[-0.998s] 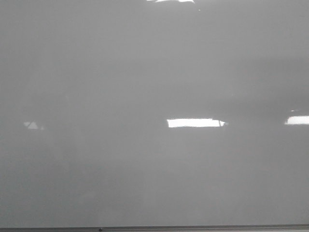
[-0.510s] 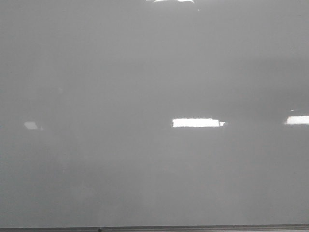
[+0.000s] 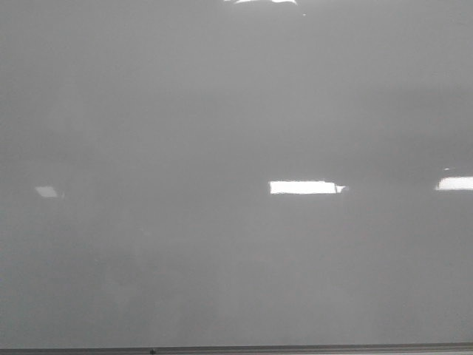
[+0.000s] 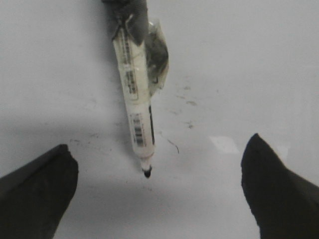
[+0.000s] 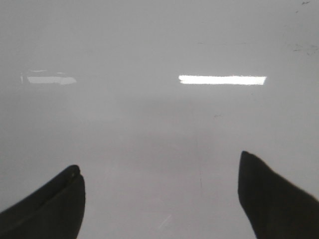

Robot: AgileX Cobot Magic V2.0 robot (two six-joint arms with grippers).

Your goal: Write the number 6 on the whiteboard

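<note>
The whiteboard fills the front view, glossy grey and bare; neither arm shows there. No number 6 shows in any view. In the left wrist view a white marker with a black tip is taped to a dark holder and points at the board, between the fingers but not gripped by them. A short thin black stroke lies just beside the tip. My left gripper is open, fingers wide apart. My right gripper is open and empty over bare board.
A thin dark frame edge runs along the board's near side. Bright rectangular light reflections lie on the board. Faint dark smudges dot the board beyond the marker.
In the front view the middle reflection's left end has drawn to the right and the small left reflection has changed shape. No stroke has appeared there.
</note>
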